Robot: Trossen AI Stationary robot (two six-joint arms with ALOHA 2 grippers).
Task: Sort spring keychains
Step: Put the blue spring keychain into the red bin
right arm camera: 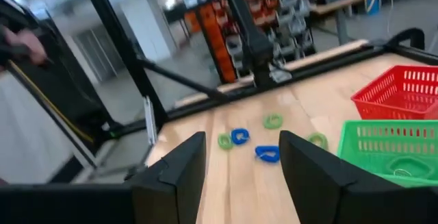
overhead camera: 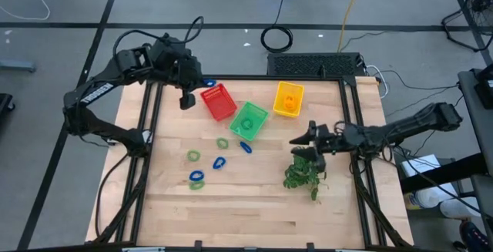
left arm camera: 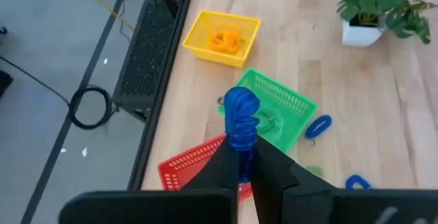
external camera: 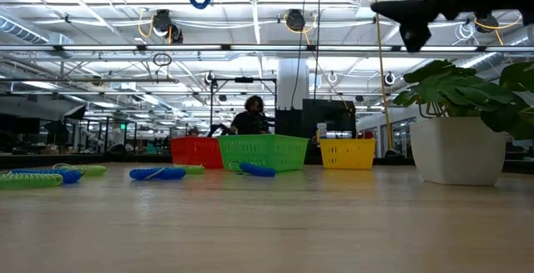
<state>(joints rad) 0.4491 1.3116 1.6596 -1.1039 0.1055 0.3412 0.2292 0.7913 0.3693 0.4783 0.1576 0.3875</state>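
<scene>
Wooden counter (overhead camera: 254, 198) lay below: left fingers (left arm camera: 241, 161) clamped on a blue keychain (left arm camera: 241, 118) directly above the red basket (overhead camera: 218, 101) (drop straight down); right fingers (right arm camera: 236, 166) stood apart.

My left gripper (left arm camera: 241, 172) is raised high near the table's far left corner, fingers clamped together with a blue coil pinched between the tips, arm bent at the elbow off the left edge. My right gripper (right arm camera: 238, 162) hangs above the right side of the table, fingers spread apart and empty, arm reaching in from the right edge.
</scene>
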